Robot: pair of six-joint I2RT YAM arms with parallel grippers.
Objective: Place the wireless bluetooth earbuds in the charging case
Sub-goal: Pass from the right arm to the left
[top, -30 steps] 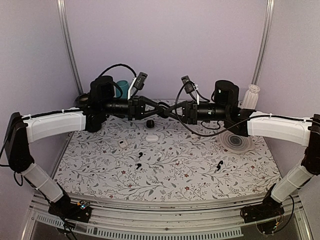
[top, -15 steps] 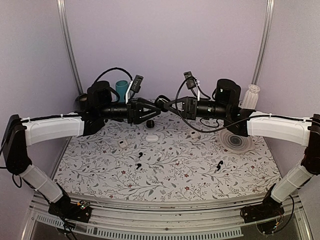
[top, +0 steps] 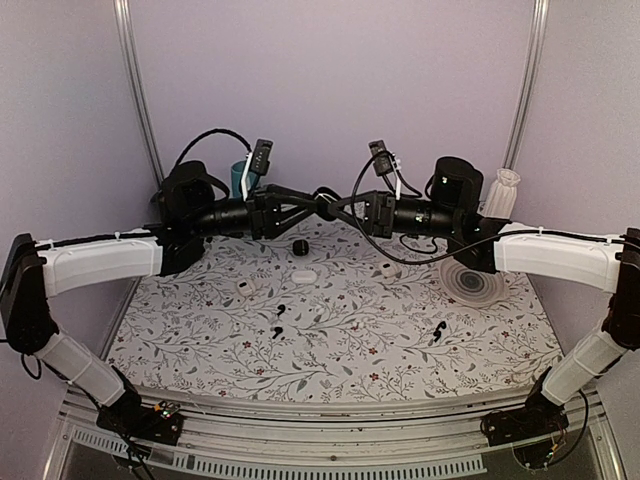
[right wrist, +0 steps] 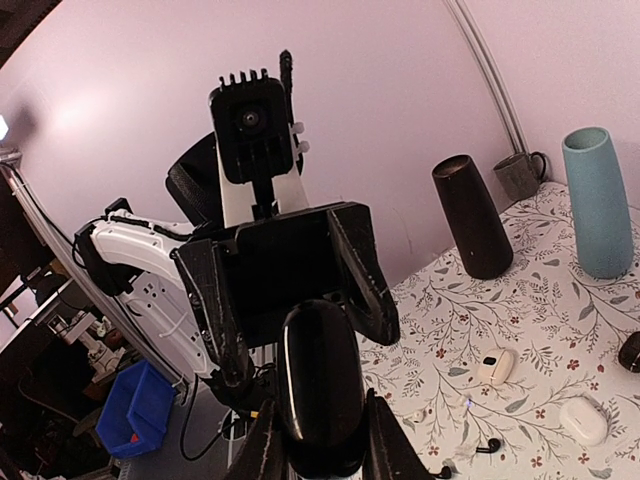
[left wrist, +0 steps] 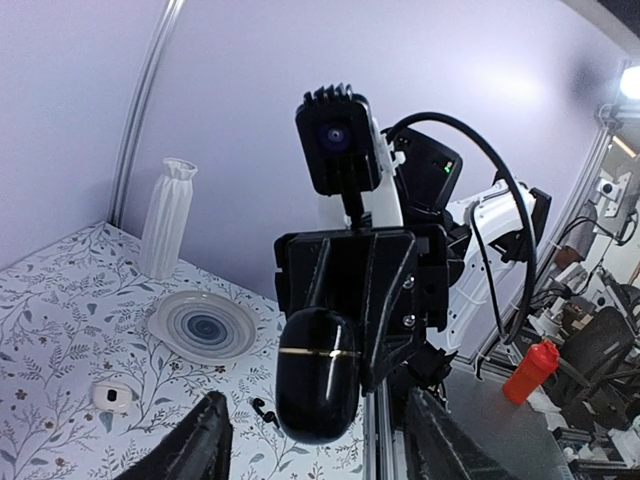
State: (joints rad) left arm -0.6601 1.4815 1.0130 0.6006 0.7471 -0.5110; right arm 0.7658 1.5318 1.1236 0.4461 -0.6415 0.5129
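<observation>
My right gripper (top: 338, 208) is shut on the glossy black oval charging case (top: 324, 205) and holds it in the air above the back middle of the table. In the right wrist view the case (right wrist: 320, 385) sits closed between my right gripper's (right wrist: 322, 445) jaws. My left gripper (top: 300, 208) is open and faces the case from the left, with its fingers (left wrist: 200, 445) apart on either side of the case (left wrist: 315, 375). Three tiny black earbuds lie on the floral mat: two at centre (top: 281, 308) (top: 276, 330) and one at the right (top: 437, 330).
Three white cases (top: 303, 276) (top: 245, 287) (top: 390, 269) and a small black case (top: 299, 247) lie on the mat. A ringed plate (top: 472, 283) and a white vase (top: 502, 193) stand at the back right. A teal vase (top: 243, 178) stands at the back left.
My left gripper has opened, and its fingers now stand apart on either side of the case. My right gripper keeps the case and has risen slightly.
</observation>
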